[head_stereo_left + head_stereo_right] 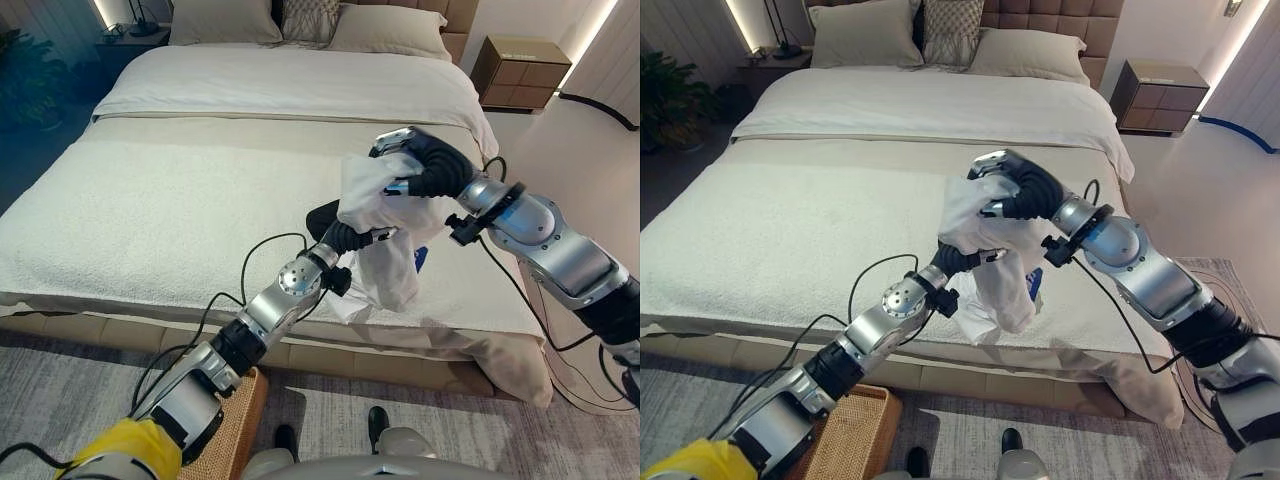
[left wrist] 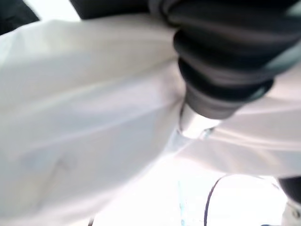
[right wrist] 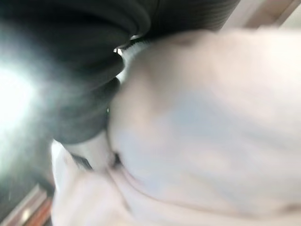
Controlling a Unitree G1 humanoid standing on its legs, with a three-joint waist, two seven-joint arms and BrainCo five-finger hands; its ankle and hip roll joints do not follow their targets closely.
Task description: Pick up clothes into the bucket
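A white garment [image 1: 388, 262] hangs bunched above the right part of the bed [image 1: 180, 220], lifted off the cover. My right hand [image 1: 428, 166] is at its top, fingers curled into the cloth, which drapes over and under the hand. My left hand [image 1: 338, 234] reaches into the garment from below left, its front end buried in the folds. White cloth [image 2: 84, 117] lies close before the left wrist and also the right wrist, as pale cloth [image 3: 197, 141]. The woven bucket [image 1: 852, 432] stands on the floor at the foot of the bed, under my left arm.
A small blue patch [image 1: 420, 257] shows behind the hanging cloth. Pillows [image 1: 385, 28] lie at the bed's head. A wooden nightstand [image 1: 520, 70] stands at the far right, a dark side table [image 1: 135, 40] at the far left. A grey rug [image 1: 420, 410] covers the floor.
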